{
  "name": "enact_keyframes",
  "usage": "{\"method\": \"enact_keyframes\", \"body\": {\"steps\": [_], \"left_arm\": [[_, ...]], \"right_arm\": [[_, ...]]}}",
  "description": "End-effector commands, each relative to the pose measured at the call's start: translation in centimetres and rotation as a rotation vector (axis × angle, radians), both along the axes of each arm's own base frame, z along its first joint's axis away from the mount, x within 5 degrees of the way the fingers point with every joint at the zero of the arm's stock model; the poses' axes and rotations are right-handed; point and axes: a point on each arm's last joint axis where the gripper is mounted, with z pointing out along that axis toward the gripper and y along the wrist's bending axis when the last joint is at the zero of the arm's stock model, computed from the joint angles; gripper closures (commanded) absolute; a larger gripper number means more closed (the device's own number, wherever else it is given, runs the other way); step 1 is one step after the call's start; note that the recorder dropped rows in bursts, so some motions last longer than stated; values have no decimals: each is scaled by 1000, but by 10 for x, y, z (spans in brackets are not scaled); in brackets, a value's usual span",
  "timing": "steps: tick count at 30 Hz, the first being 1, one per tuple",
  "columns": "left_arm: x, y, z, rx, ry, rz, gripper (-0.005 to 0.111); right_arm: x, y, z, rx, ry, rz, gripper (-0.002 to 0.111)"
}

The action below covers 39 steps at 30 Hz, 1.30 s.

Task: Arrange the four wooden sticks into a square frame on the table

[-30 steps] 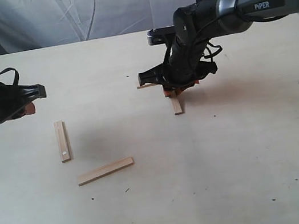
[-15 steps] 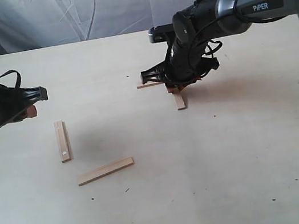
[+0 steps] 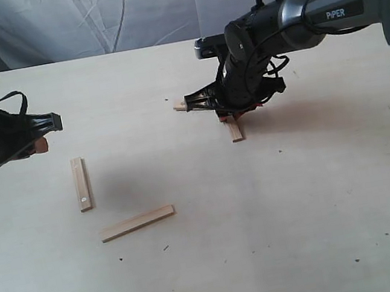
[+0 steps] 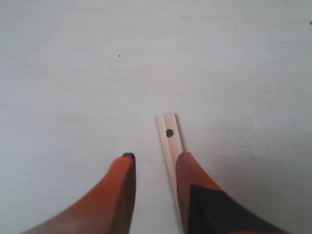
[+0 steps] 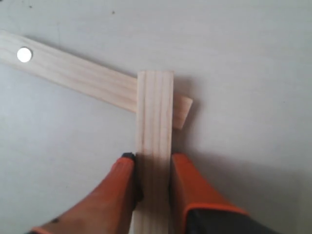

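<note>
Two of the four wooden sticks meet under my right gripper (image 5: 152, 158), whose fingers are clamped on the edges of one stick (image 5: 155, 122). Its far end lies across the end of a second stick (image 5: 78, 73). A short stub of that lower stick pokes out past the crossing.

To do this corner well, I judge I should square the angle before letting go. In the right wrist view the lower stick slants, so the two do not meet at a true right angle. A small twist of the held stick, kept flat and pressed lightly, should fix that without dragging the lower one. Then I should open slowly and lift straight up.

In the exterior view the held stick (image 3: 234, 130) points its long axis from the gripper toward the camera. The lower stick (image 3: 180, 105) runs off to the left across the table (image 3: 304, 210).

My left gripper (image 4: 156, 156) hovers with its fingers parted over a third stick (image 4: 168, 141), which lies along the line of the fingers, beside one of them. A fourth stick (image 3: 137, 223) lies apart, nearer the camera, running almost crosswise.
</note>
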Motion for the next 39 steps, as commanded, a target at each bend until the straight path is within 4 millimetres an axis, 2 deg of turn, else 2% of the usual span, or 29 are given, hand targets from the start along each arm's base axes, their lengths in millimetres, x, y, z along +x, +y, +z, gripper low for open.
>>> {"method": "enact_keyframes", "body": {"steps": [1,3,4,8,9,10,12,14,15,16,18,21,24,25,27,28,29,30,33,34,36,39], "left_arm": [[1,-1,0,-10,-1,8,77],[1,-1,0,-10,-1,8,77],[1,-1,0,-10,-1,8,77],[1,-1,0,-10,-1,8,77],[1,-1,0,-10,-3,9,77],[1,-1,0,-9,-9,10,77],[3,6,1,0,-26,28,77],[3,13,1,-2,-30,56,77],[2,25,1,-7,-24,99,77],[1,38,1,-13,-21,145,77],[-2,54,0,-34,-13,213,77],[-7,74,-1,-73,13,301,77],[-9,75,-1,-118,27,333,77],[-8,71,-1,-133,30,324,77],[-5,55,-2,-135,29,249,77],[-2,40,-5,-136,43,187,77],[-1,30,-7,-134,52,152,76],[1,11,-13,-122,71,79,73],[5,-11,-24,-84,75,-9,61],[8,-19,-32,-71,79,-28,54],[12,-24,-49,-62,101,-28,47],[13,-23,-64,-55,136,-23,47]], "right_arm": [[1,-2,-4,-9,9,-6,78],[2,-1,-1,-5,2,-6,67],[6,1,8,-1,-9,-7,63],[11,5,32,24,-22,-21,63],[12,6,49,40,-25,-25,63],[10,10,57,57,-17,-16,64],[-8,33,65,95,43,128,77],[-23,53,64,111,82,230,81],[-38,75,60,121,93,286,78],[-52,97,61,129,68,338,69],[-67,121,60,146,31,392,56],[-80,160,56,180,-3,446,55],[-77,174,58,146,13,484,55],[-74,171,58,110,24,470,55],[-63,147,63,-19,56,435,55],[-51,124,68,-74,102,397,55],[-43,110,71,-90,124,367,55],[-25,81,75,-102,153,299,55],[-4,48,79,-89,167,215,55],[3,33,81,-79,181,180,55],[10,18,82,-81,190,159,55],[13,14,82,-87,181,153,55]]}}
